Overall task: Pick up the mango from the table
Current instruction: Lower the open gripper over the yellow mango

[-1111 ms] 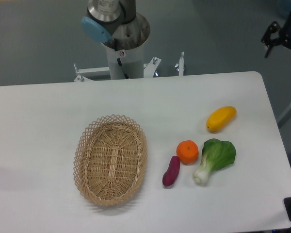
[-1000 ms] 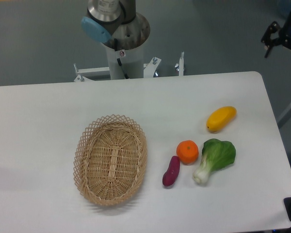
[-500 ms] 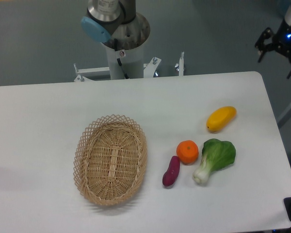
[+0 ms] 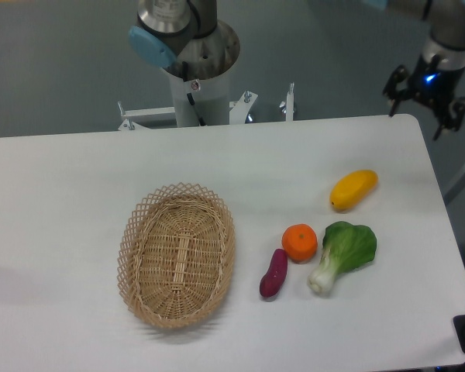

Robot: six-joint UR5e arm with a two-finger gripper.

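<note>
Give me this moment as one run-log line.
phase: approach | gripper: open, empty, over the table's far right corner | mango: untouched on table | neighbours: orange, bok choy

A glossy, smooth mango (image 4: 353, 190) lies on the matte white table (image 4: 77, 178) near a woven wicker basket (image 4: 177, 255).

The mango (image 4: 353, 190) is a smooth, glossy yellow-orange oblong, slightly curved, lying flat on the white worktop (image 4: 77, 178) toward its right side. Its long axis runs from about 2 o'clock to 8 o'clock. The worktop is matte, plain, with rounded corners.
</note>
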